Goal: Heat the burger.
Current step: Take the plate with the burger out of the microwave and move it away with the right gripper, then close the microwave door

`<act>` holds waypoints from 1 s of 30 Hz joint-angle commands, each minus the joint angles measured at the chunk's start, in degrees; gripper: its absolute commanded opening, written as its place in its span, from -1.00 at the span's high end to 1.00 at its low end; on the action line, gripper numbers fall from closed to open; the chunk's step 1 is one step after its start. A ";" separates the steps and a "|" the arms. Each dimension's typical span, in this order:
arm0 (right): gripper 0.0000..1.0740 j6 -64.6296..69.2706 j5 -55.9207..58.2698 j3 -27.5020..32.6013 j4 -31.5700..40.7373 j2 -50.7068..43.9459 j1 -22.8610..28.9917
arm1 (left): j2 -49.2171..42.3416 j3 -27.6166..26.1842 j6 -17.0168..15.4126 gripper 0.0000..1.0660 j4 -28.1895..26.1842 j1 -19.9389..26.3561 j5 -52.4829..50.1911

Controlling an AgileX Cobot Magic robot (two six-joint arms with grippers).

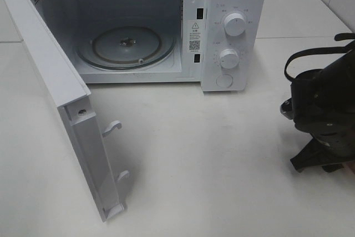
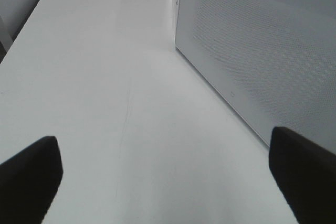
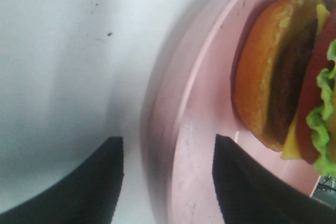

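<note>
The burger [image 3: 283, 72], with an orange-brown bun, dark patty, tomato and lettuce, appears in the right wrist view lying on a pink plate [image 3: 199, 145]. My right gripper [image 3: 167, 140] is open and straddles the plate's rim, one finger over the plate's inside and the other over the table. From the high camera only the right arm [image 1: 324, 115] shows at the right edge; burger and plate are hidden there. My left gripper [image 2: 163, 136] is open above bare table with nothing between its fingers, next to the microwave's open door.
The white microwave [image 1: 233, 31] stands at the back of the white table [image 1: 211, 165]. Its door [image 1: 61, 92] is swung wide open toward the front left. Inside lies a glass turntable [image 1: 126, 45] with nothing on it. Two knobs [image 1: 234, 24] sit on its right panel.
</note>
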 commanded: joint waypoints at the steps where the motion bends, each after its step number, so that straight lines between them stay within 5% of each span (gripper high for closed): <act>1: -0.13 -6.30 1.43 -0.06 3.32 -5.04 -0.17 | -1.03 0.23 -0.29 -0.87 0.06 0.17 -0.80; 10: -0.14 -16.33 3.61 -0.06 9.91 -17.59 -0.17 | -1.03 0.23 -0.29 -0.87 0.06 0.17 -0.80; 23: -0.24 -47.90 4.13 -0.06 37.30 -44.06 -0.17 | -1.03 0.23 -0.29 -0.87 0.06 0.17 -0.80; 30: -0.41 -53.80 6.47 -0.06 43.95 -54.32 -0.17 | -1.03 0.23 -0.29 -0.87 0.06 0.17 -0.80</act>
